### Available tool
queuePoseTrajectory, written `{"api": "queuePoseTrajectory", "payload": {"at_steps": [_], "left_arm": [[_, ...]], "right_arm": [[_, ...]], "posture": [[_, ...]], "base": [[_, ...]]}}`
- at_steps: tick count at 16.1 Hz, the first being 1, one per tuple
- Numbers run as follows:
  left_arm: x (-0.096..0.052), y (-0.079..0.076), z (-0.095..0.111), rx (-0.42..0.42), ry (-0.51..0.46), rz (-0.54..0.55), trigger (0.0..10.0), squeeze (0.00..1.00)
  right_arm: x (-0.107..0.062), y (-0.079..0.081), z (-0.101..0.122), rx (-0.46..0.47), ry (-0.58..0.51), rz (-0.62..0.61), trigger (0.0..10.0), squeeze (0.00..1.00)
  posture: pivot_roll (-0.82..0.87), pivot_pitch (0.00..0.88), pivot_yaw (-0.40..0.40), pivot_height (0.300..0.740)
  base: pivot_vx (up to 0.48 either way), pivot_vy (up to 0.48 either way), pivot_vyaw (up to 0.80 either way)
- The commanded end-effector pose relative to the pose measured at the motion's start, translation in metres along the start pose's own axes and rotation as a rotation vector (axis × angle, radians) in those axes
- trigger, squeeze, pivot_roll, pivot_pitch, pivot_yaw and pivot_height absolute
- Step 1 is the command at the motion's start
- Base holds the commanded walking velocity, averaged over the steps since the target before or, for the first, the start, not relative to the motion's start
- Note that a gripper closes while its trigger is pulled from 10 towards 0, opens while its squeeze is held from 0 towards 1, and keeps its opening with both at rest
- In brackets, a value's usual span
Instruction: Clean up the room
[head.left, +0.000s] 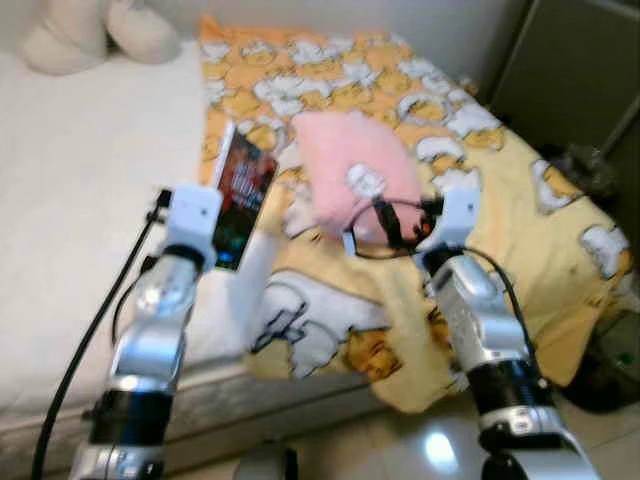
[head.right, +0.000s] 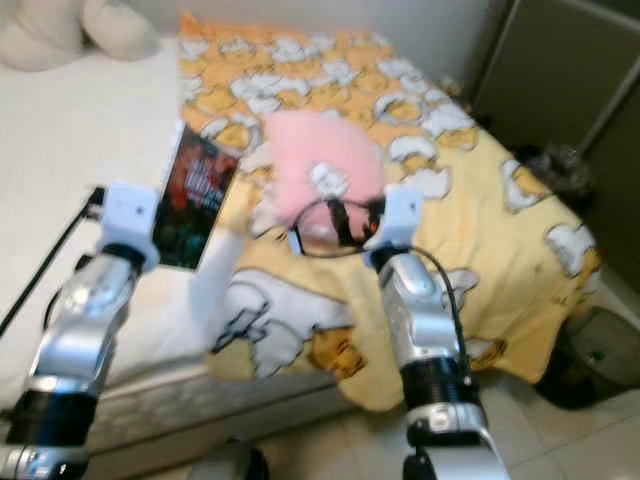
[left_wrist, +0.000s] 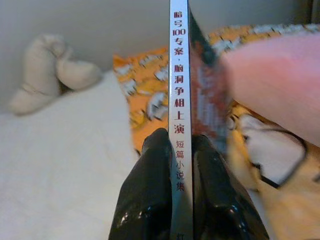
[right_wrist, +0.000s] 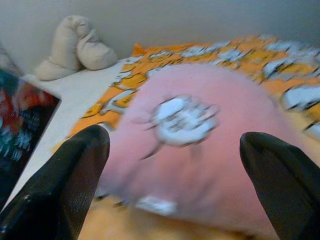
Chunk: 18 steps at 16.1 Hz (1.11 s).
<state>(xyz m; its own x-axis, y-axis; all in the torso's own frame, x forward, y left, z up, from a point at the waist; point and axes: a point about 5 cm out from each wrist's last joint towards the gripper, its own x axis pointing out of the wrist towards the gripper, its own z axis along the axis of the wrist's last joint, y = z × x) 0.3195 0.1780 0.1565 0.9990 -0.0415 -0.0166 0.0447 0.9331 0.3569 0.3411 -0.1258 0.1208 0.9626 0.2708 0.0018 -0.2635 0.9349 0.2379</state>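
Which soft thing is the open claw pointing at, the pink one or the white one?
The pink plush on the yellow blanket. The right claw is open, right in front of it. The white plush sits far off at the bed's head.

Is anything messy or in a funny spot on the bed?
Yes. The yellow duck blanket lies rumpled, one corner hanging off the bed edge. A pink pillow sits crooked on it, before the open right gripper. The left gripper pinches a book.
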Motion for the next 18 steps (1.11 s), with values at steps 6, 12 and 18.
{"api": "queuePoseTrajectory", "payload": {"at_steps": [6,12,18], "left_arm": [[0.012,0.004,0.018,-0.019,-0.03,0.024,10.0,0.0],[0.01,-0.01,-0.008,-0.022,0.058,0.01,10.0,0.0],[0.024,-0.011,-0.013,-0.065,0.076,0.02,10.0,0.0]], "right_arm": [[-0.002,0.011,-0.009,0.05,-0.005,0.089,10.0,0.0],[-0.02,0.003,-0.031,-0.002,0.088,0.122,10.0,0.0],[-0.02,-0.011,-0.03,-0.141,0.144,0.112,10.0,0.0]], "posture": [[-0.07,0.0,0.039,0.74],[-0.08,0.0,0.035,0.74],[-0.1,0.0,0.029,0.74]], "base": [[0.0,0.0,0.45],[0.0,0.0,0.42],[0.0,0.08,0.41]]}}
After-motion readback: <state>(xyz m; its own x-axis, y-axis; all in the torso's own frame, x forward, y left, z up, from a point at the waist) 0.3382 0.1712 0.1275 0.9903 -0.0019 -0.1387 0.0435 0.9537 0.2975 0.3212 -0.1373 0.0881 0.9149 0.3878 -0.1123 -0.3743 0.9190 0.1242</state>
